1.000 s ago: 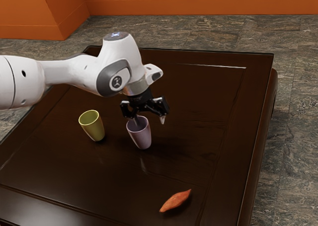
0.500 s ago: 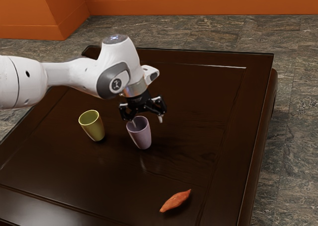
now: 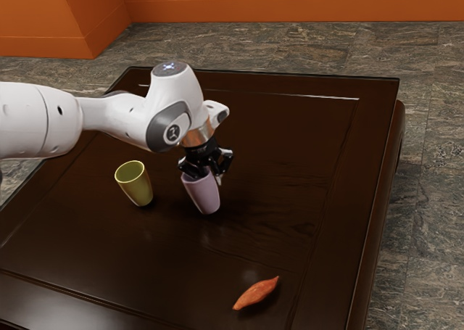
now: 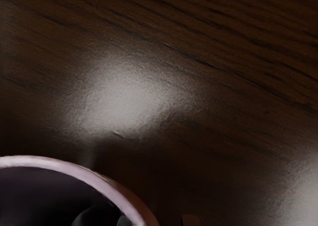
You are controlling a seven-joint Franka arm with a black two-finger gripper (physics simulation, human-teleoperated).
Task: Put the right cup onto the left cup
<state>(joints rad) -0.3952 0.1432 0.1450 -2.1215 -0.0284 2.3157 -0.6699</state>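
My gripper (image 3: 210,176) is shut on the wall of the lilac cup (image 3: 205,195), one finger inside the mouth and the other against the outside, towards the exterior view's right. This cup leans slightly. In the wrist view, the rim of the lilac cup (image 4: 83,175) curves close under the hand, with a dark rounded shape inside it. Towards the exterior view's left, apart from the lilac cup, the yellow-green cup (image 3: 135,185) stands upright with its mouth up.
An orange, pointed sweet-potato-like object (image 3: 256,293) lies near the front of the dark wooden table (image 3: 290,221). The table's far edge runs behind the arm.
The fingers have closed on the lilac cup's wall. That cup has tilted and shifted slightly, its base moving a little up in the exterior view. The yellow-green cup has stayed put.
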